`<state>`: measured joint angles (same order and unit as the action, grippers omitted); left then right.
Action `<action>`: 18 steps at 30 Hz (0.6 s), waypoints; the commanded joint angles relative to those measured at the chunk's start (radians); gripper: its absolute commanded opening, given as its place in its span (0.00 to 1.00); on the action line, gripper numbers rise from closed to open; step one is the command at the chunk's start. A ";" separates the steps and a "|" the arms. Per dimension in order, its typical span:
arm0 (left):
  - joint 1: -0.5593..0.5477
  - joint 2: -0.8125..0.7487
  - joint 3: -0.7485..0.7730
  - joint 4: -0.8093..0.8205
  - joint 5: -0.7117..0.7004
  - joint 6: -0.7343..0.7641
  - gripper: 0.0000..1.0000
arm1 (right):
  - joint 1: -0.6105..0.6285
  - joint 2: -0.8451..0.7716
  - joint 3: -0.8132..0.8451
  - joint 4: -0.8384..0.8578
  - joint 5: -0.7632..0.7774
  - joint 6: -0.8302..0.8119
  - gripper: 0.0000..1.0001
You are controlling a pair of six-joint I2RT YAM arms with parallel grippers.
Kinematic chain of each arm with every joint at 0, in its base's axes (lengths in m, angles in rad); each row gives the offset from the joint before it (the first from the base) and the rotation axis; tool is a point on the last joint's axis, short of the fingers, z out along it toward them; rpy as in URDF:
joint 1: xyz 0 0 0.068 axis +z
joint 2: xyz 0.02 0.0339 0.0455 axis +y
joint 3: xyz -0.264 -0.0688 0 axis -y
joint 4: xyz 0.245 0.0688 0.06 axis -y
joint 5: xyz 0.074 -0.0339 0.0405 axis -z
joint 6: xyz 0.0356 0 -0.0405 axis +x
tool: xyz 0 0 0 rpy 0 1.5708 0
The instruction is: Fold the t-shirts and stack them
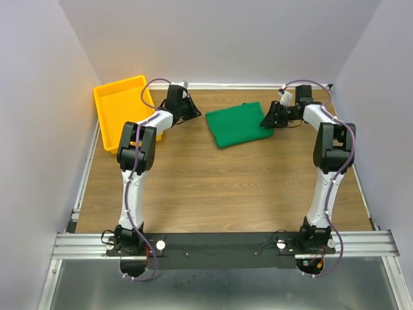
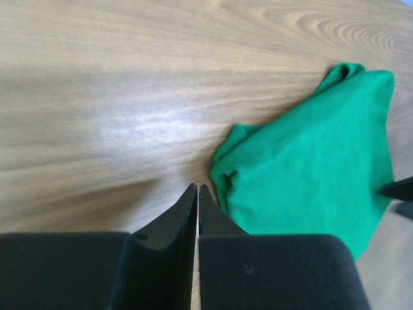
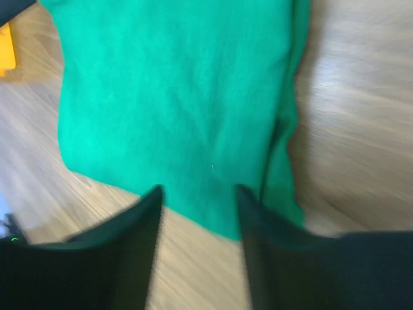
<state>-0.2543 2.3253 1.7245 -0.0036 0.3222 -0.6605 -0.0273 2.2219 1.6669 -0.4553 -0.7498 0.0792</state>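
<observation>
The green t-shirt (image 1: pixel 240 124) lies folded into a tray-sized packet at the back middle of the wooden table. My left gripper (image 1: pixel 195 113) is shut and empty just left of the shirt's left edge; in the left wrist view its tips (image 2: pixel 197 188) sit beside the shirt's corner (image 2: pixel 310 174). My right gripper (image 1: pixel 266 122) is open at the shirt's right edge; in the right wrist view its tips (image 3: pixel 197 191) straddle the edge of the shirt (image 3: pixel 174 97) without gripping it. No neck tag shows.
A yellow tray (image 1: pixel 124 104) stands at the back left of the table, behind the left arm. The white walls close in on the left, back and right. A metal rail runs along the near edge (image 1: pixel 219 244).
</observation>
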 commanded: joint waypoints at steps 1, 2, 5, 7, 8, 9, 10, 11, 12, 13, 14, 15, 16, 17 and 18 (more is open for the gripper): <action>0.003 -0.274 -0.067 0.106 -0.133 0.159 0.13 | -0.043 -0.160 0.031 -0.049 0.042 -0.133 0.63; 0.004 -0.337 -0.106 0.149 -0.150 0.201 0.14 | -0.045 -0.206 0.025 -0.054 0.071 -0.151 0.69; 0.006 -0.605 -0.224 0.275 -0.176 0.283 0.34 | -0.046 -0.231 -0.007 -0.056 0.209 -0.191 0.95; 0.012 -0.680 -0.281 0.284 -0.169 0.309 0.40 | -0.046 -0.199 -0.007 -0.074 0.225 -0.173 0.96; 0.015 -0.716 -0.302 0.289 -0.158 0.315 0.41 | -0.046 -0.156 0.001 -0.089 0.219 -0.161 0.98; 0.021 -0.783 -0.350 0.295 -0.129 0.317 0.41 | -0.046 -0.131 0.019 -0.109 0.198 -0.136 1.00; 0.029 -0.814 -0.374 0.298 -0.114 0.312 0.41 | -0.046 -0.113 0.019 -0.112 0.185 -0.122 1.00; 0.036 -0.845 -0.403 0.298 -0.097 0.305 0.41 | -0.046 -0.096 0.033 -0.114 0.179 -0.110 1.00; 0.052 -0.906 -0.430 0.295 -0.078 0.292 0.41 | -0.046 -0.067 0.042 -0.114 0.169 -0.095 1.00; 0.059 -0.938 -0.483 0.291 -0.063 0.289 0.41 | -0.046 -0.053 0.062 -0.114 0.167 -0.088 1.00; 0.075 -1.001 -0.508 0.284 -0.058 0.286 0.41 | -0.046 -0.036 0.074 -0.114 0.174 -0.084 1.00; 0.082 -1.033 -0.532 0.277 -0.057 0.288 0.41 | -0.046 -0.021 0.083 -0.118 0.176 -0.082 0.98; 0.092 -1.063 -0.580 0.258 -0.058 0.288 0.44 | -0.046 0.007 0.094 -0.123 0.170 -0.053 0.96; 0.099 -1.124 -0.603 0.248 -0.061 0.288 0.45 | -0.046 0.018 0.100 -0.126 0.161 -0.044 0.94; 0.111 -1.153 -0.626 0.229 -0.064 0.289 0.48 | -0.045 0.027 0.112 -0.131 0.138 -0.039 0.88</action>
<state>-0.1738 1.2366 1.2015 0.3264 0.2340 -0.3885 -0.0776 2.2097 1.7180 -0.5350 -0.5972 -0.0105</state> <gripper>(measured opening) 0.449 0.920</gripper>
